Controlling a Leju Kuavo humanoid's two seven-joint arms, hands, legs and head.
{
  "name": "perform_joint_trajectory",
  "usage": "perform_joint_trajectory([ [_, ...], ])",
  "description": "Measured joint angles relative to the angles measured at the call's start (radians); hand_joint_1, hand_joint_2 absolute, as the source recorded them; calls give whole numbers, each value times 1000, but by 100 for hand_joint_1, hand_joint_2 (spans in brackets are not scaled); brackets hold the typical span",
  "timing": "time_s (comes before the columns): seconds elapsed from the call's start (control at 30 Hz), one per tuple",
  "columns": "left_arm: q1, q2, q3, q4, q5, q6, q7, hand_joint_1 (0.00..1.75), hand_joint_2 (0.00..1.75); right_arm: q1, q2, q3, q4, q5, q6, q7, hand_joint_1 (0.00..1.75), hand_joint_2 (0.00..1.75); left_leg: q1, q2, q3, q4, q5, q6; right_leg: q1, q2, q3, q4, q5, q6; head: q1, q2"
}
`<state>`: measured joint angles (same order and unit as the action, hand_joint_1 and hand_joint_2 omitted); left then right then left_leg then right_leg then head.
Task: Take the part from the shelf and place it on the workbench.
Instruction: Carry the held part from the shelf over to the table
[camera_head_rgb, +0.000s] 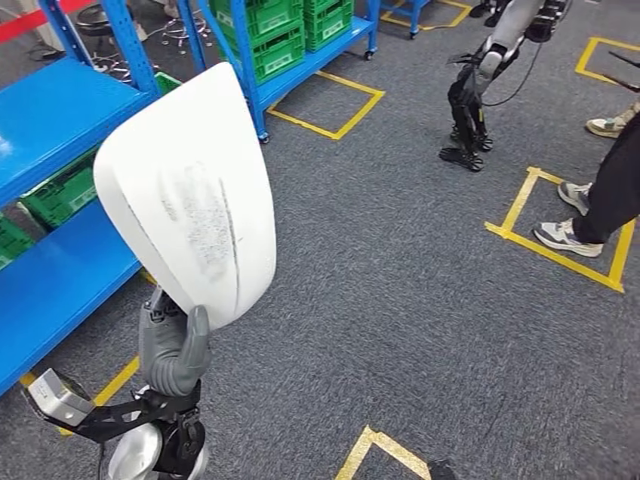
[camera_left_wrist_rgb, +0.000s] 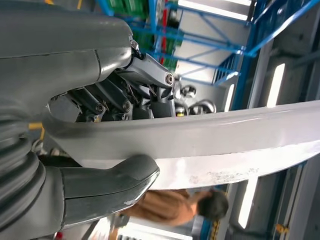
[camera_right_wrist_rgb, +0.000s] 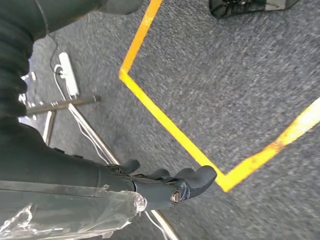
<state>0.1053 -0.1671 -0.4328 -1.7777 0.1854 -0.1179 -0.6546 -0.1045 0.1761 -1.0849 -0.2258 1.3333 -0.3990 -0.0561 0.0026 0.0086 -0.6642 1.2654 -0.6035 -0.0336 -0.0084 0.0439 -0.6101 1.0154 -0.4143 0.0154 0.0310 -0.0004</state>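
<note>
Part, white and shell-shaped, raised upright over grey carpet, gripped at its lower edge by the left hand. Thumb under that edge, darker fingers pressing the opposite face, seen in the left wrist view. Blue shelf just beside on the left, green crates on another rack farther back. Wide open carpet to the right, marked by yellow tape squares. Person's legs and sneakers at the right edge, another robot's limbs close together ahead. Right hand hanging above carpet and tape, fingers loosely extended, holding nothing.
</note>
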Motion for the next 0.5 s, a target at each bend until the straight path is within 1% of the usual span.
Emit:
perform_joint_trajectory([
  [0.03, 1, 0, 0, 0, 0, 0, 0, 175, 175, 2, 0, 0, 0, 0, 0, 0, 0, 175, 0, -1, -1, -8, 21, 0, -1, 15, 0, 0, 1, 1, 0, 0],
  [0.07, 1, 0, 0, 0, 0, -1, 0, 175, 175, 2, 0, 0, 0, 0, 0, 0, 0, 175, 1, -5, 16, -51, 57, 1, -2, 30, 1, 0, 1, 3, 0, 0],
  [0.1, 1, 0, 0, 0, 0, -1, 0, 175, 175, 2, 0, 0, 0, 0, 0, 0, 0, 175, 4, -21, 44, -114, 97, 1, -4, 45, 1, 1, 3, 6, 0, 0],
  [0.13, 0, 0, 0, 0, 0, -1, 0, 175, 175, 1, 0, 0, 0, 0, 0, 0, 0, 175, 9, -44, 74, -179, 124, 1, -4, 59, -2, 4, 3, 11, -1, 0],
  [0.17, 0, -1, 0, 0, 0, -1, 0, 175, 175, 0, 0, 0, 0, 0, 0, 0, 0, 175, 12, -65, 95, -226, 139, 2, -4, 71, -6, 5, 5, 16, -1, 0],
  [0.2, 0, -1, 0, -1, 0, -2, 0, 175, 175, 1, 0, 0, 0, 1, 0, 0, 0, 175, 13, -80, 106, -253, 142, 5, -5, 81, -11, 6, 7, 23, -2, 0],
  [0.23, 0, -2, 0, -1, 0, -2, 0, 175, 175, 2, 0, 0, 0, 1, 0, 0, 0, 175, 11, -81, 109, -262, 139, 11, -6, 91, -15, 4, 10, 30, -2, 0],
  [0.27, 0, -2, 0, -1, 0, -2, 0, 175, 175, 5, -1, 0, 0, 1, 0, -1, 0, 175, 11, -72, 107, -262, 141, 18, -9, 100, -19, 0, 13, 37, -2, 0],
  [0.3, 0, -3, 0, -1, 0, -2, 0, 175, 175, 8, -2, 0, 0, 1, 0, -1, 0, 175, 11, -62, 108, -264, 143, 25, -9, 96, -23, 1, 13, 42, -2, 0],
  [0.33, 0, -5, 0, -1, 0, -2, 0, 175, 175, 10, -3, 0, 0, 1, 0, 0, 0, 175, 12, -50, 108, -265, 145, 32, -7, 75, -32, 16, 4, 47, 3, 0],
  [0.37, 0, -6, 0, -2, 0, -2, 0, 175, 175, 9, -3, 0, 0, 1, 1, 0, 0, 175, 13, -37, 109, -267, 146, 37, -4, 45, -51, 52, -18, 50, 7, 0],
  [0.4, 1, -7, 1, -2, 0, -2, 0, 175, 175, 8, -4, 0, 0, 2, 1, 0, 0, 175, 11, -24, 110, -267, 145, 41, -2, 9, -78, 109, -48, 53, 12, 0],
  [0.43, 2, -8, 1, -2, 0, -2, 0, 175, 175, 6, -4, 0, 0, 2, 1, 0, 0, 175, 9, -10, 110, -267, 144, 44, -2, -17, -111, 180, -82, 55, 16, 0],
  [0.47, 2, -8, 2, -2, 0, -2, 0, 175, 175, 4, -4, 0, 0, 3, 1, 0, 0, 175, 6, 4, 110, -267, 143, 45, -2, -30, -141, 244, -107, 56, 16, 0],
  [0.5, 3, -8, 2, -2, 1, -3, 0, 175, 175, 4, -4, 0, 0, 2, 1, 0, 0, 175, 5, 18, 111, -267, 142, 46, -2, -36, -157, 281, -117, 56, 16, 0],
])
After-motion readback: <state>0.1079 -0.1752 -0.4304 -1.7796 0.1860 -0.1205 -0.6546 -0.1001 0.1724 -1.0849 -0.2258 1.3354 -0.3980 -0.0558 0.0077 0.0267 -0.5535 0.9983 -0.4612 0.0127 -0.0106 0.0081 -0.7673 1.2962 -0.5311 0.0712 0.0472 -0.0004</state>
